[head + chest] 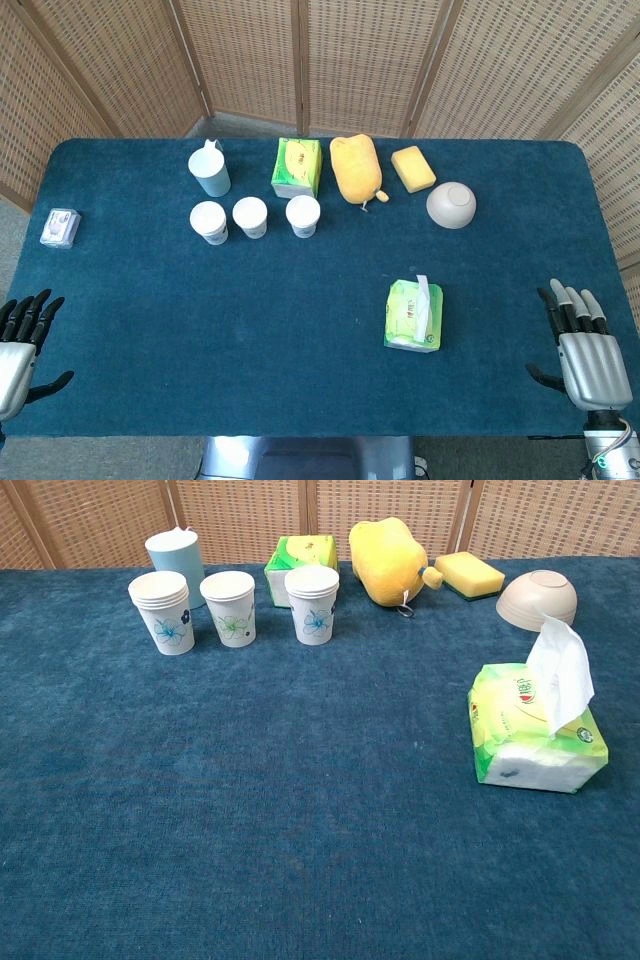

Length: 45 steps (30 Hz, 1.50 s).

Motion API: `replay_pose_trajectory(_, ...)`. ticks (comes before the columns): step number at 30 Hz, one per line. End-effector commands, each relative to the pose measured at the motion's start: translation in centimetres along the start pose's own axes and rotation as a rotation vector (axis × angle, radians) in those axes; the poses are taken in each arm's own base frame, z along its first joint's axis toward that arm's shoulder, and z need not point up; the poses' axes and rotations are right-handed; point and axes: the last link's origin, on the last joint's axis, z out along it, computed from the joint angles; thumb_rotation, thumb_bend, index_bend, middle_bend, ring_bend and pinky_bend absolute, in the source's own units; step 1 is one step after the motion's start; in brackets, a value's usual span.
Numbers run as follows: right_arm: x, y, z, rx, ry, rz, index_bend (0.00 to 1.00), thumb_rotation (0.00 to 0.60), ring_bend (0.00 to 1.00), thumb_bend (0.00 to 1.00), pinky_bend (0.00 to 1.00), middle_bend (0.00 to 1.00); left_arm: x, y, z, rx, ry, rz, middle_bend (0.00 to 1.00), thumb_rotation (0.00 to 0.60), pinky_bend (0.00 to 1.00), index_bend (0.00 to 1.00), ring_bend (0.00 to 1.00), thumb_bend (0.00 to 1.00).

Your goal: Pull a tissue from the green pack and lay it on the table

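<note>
The green tissue pack (412, 316) lies on the blue table right of centre, and in the chest view the green tissue pack (530, 735) sits at the right. A white tissue (424, 292) sticks up from its slot, seen as a tall white tissue (561, 672) in the chest view. My right hand (583, 350) hangs over the table's front right corner, fingers apart, holding nothing, well right of the pack. My left hand (20, 345) is at the front left edge, fingers spread and empty. Neither hand shows in the chest view.
Along the back stand a light blue pitcher (210, 170), three paper cups (250, 217), a green tissue box (297, 167), a yellow plush toy (356, 168), a yellow sponge (413, 168) and an upturned beige bowl (451, 204). A small wrapped packet (60, 228) lies far left.
</note>
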Motion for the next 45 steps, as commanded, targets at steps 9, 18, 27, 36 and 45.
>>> replay_pose_trajectory(9,-0.5,-1.6,1.1,0.101,-0.008,0.117,0.00,0.600,0.00,0.00,0.00,0.00,0.1,0.2,0.0,-0.005,0.003,-0.009,0.00,0.600,0.00,0.00,0.00,0.00)
replay_pose_trajectory(18,-1.2,-4.5,4.8,0.257,-0.042,0.135,0.00,0.600,0.00,0.00,0.01,0.00,-0.1,0.3,0.0,-0.011,-0.005,-0.012,0.00,0.600,0.00,0.00,0.00,0.00)
replay_pose_trajectory(27,-2.9,-7.4,7.0,0.370,-0.155,0.069,0.00,0.600,0.00,0.00,0.03,0.00,0.1,-0.2,0.2,0.017,-0.005,-0.015,0.00,0.600,0.00,0.00,0.00,0.00)
replay_pose_trajectory(36,-4.9,-9.5,8.7,0.419,-0.169,0.062,0.08,0.600,0.06,0.00,0.09,0.11,0.3,-0.6,0.3,0.028,-0.001,-0.019,0.00,0.600,0.00,0.00,0.00,0.00)
replay_pose_trajectory(45,-6.4,-10.6,9.7,0.426,-0.105,0.116,0.61,0.600,0.48,0.40,0.33,0.56,0.4,-0.9,0.3,0.038,0.002,-0.024,0.00,0.600,0.00,0.00,0.00,0.00)
